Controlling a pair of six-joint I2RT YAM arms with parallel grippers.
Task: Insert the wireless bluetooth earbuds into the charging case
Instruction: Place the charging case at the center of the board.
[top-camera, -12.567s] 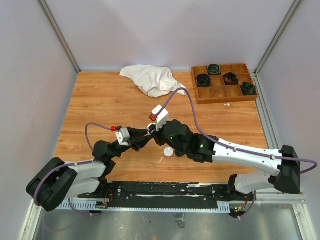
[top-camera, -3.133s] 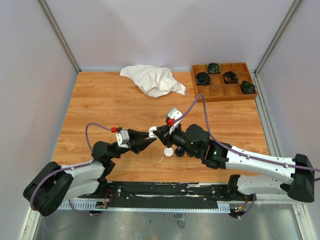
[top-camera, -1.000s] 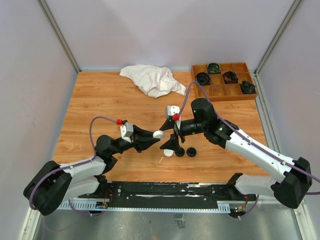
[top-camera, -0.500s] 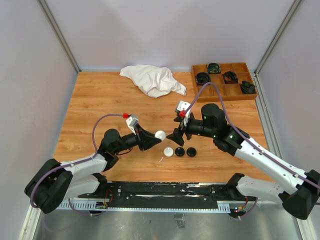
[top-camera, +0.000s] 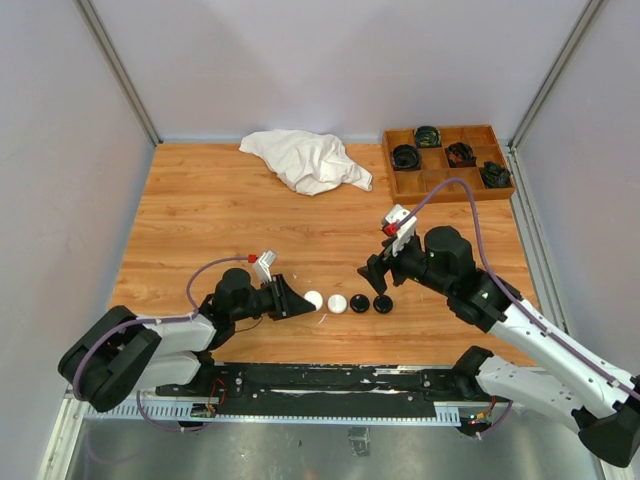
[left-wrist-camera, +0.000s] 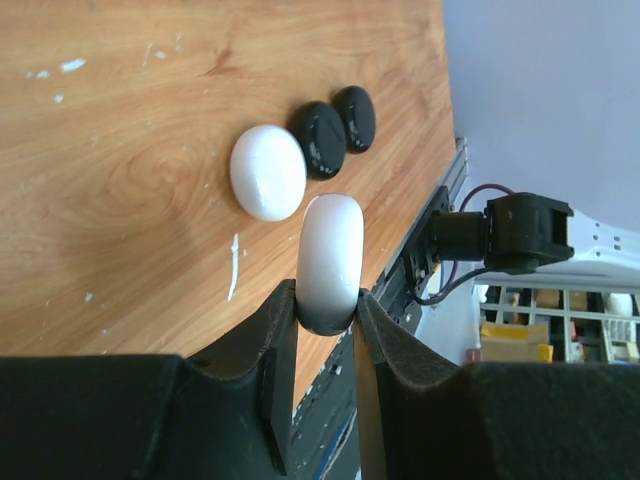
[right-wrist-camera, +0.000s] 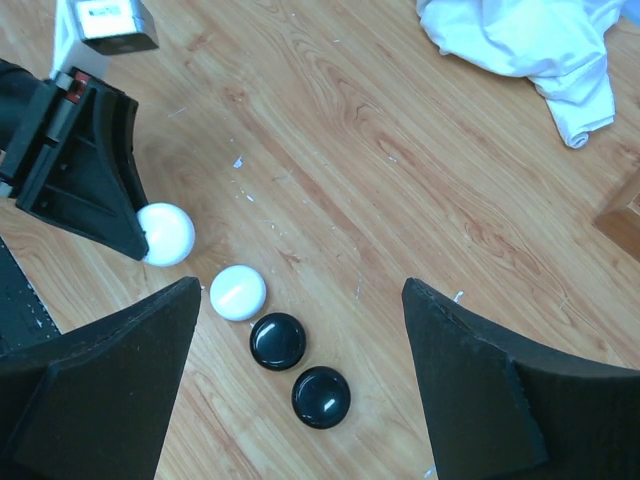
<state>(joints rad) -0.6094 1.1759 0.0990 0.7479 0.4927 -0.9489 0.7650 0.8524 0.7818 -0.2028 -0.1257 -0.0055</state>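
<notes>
Left gripper (left-wrist-camera: 326, 308) is mine, clamped on a white charging case (left-wrist-camera: 330, 255) that I hold nearly flat, low over the desk (top-camera: 220, 220). It is at the left end of a row, just beside a second white case (left-wrist-camera: 267, 172), with two black cases (left-wrist-camera: 317, 139) beyond that. To do this well, I judge I should lay the case flat in line with the others. I should let go only once it rests, so it neither rolls nor knocks its neighbour. The right gripper (top-camera: 376, 276) hangs above the row with its jaws spread wide, holding nothing. I cannot pick out an earbud for certain. A thin white sliver (left-wrist-camera: 233, 268) beside the row may be one. The desk is scuffed wood between pale walls and metal rails. A white cloth (top-camera: 305, 160) and a wooden tray (top-camera: 440, 200) of coiled black items sit at the far side.
</notes>
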